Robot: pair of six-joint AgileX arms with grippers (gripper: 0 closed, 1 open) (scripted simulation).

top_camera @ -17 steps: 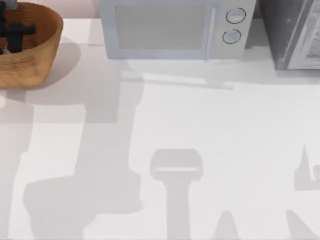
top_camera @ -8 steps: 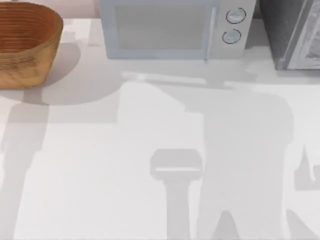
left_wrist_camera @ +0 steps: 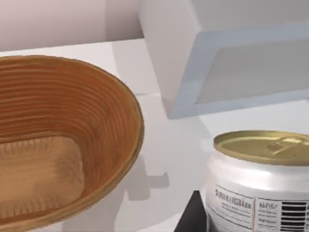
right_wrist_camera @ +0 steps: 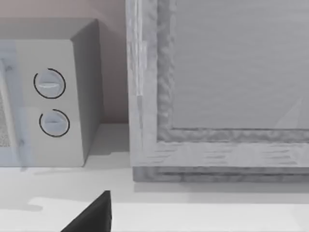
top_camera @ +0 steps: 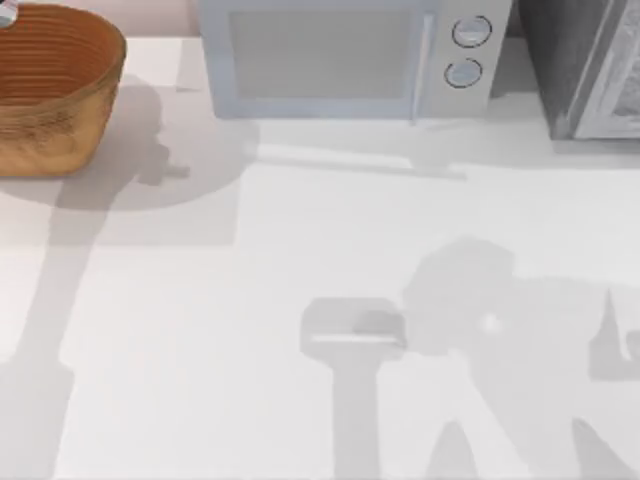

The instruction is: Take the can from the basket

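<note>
White and gold-topped, the can (left_wrist_camera: 258, 186) hangs close under my left wrist, outside the basket (left_wrist_camera: 63, 140), which looks empty. I judge my left gripper pinches it, so lifting out looks done; setting it down remains. My right arm idles near the microwave (right_wrist_camera: 48, 96).

1 can (left_wrist_camera: 258, 181), 1 basket (top_camera: 60, 100), 1 microwave (top_camera: 345, 55)

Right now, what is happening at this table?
The left arm has the can up close at its wrist camera, outside the basket, whose visible inside is bare. The basket sits at the table's far left, beside the microwave. The can seems lifted out already; where it goes next is unclear.
</note>
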